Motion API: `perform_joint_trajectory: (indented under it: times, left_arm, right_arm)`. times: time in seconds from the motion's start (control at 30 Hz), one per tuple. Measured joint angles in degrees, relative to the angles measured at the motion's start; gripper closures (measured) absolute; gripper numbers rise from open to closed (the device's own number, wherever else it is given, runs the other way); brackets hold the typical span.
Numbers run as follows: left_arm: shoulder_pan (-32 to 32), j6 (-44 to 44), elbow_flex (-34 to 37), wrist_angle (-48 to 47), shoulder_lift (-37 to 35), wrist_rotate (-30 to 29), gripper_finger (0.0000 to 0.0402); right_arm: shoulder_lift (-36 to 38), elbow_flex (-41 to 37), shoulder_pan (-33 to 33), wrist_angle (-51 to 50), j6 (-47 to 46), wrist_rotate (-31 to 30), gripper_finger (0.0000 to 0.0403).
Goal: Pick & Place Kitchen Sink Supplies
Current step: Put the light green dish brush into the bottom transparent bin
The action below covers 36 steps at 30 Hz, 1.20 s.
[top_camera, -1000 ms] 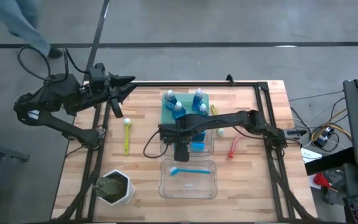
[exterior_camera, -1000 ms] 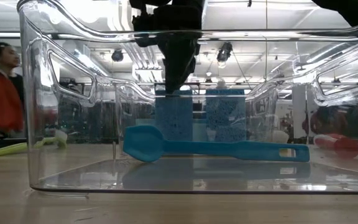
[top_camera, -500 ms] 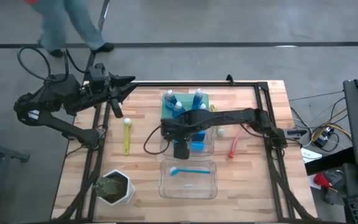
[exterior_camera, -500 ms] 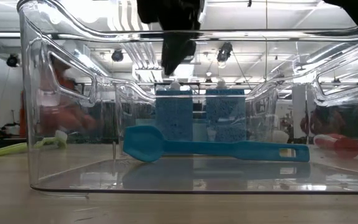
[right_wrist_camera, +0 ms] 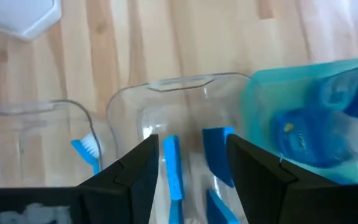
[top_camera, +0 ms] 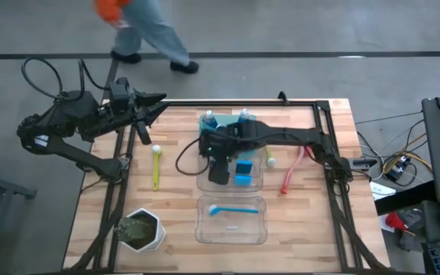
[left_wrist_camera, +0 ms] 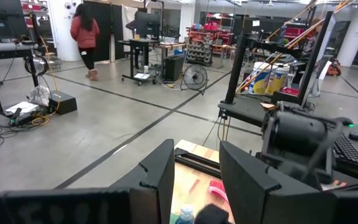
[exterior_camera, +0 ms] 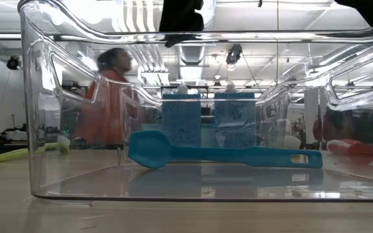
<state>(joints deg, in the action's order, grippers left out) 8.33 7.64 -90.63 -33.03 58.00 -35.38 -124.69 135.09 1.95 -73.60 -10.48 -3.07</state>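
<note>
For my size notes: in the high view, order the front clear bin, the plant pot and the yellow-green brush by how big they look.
1. Front clear bin
2. Plant pot
3. Yellow-green brush, long but very thin

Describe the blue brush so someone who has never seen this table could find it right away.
Start at the wooden table and find the clear bin nearest its front edge, right of the white hexagonal plant pot. The blue brush lies flat inside it. It is the only brush in a bin; the yellow-green and pink-red brushes lie on bare wood.
</note>
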Motion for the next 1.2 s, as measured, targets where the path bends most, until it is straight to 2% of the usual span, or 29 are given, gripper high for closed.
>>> perform_joint_trajectory:
  times: [0.17, 0.37, 0.6, 0.73, 1.03, 1.2]
  left_arm:
    - [0.0, 0.1, 0.0, 0.0, 0.0, 0.0, 0.028]
    - [0.0, 1.5, 0.0, 0.0, 0.4, 0.0, 0.028]
    - [0.0, 2.0, 0.0, 0.0, 1.1, 0.0, 0.028]
    - [0.0, 1.9, 0.0, 0.0, 1.4, 0.0, 0.028]
    - [0.0, 1.9, 0.0, 0.0, 1.4, 0.0, 0.028]
    - [0.0, 1.9, 0.0, 0.0, 1.4, 0.0, 0.028]
  right_arm:
    - [3.4, -0.5, -1.7, -0.4, -4.2, -0.3, 0.0223]
    - [7.4, -0.6, -4.0, -2.5, -13.9, -2.4, 0.0223]
    - [11.1, -0.6, -6.2, -11.1, -23.5, -3.4, 0.0227]
    - [12.9, -0.6, -6.4, -16.5, -26.6, -6.6, 0.0229]
    - [17.0, -2.1, -8.2, -16.4, -35.4, -8.5, 0.0224]
    - [19.6, -4.8, -10.9, -16.4, -36.5, -8.6, 0.0224]
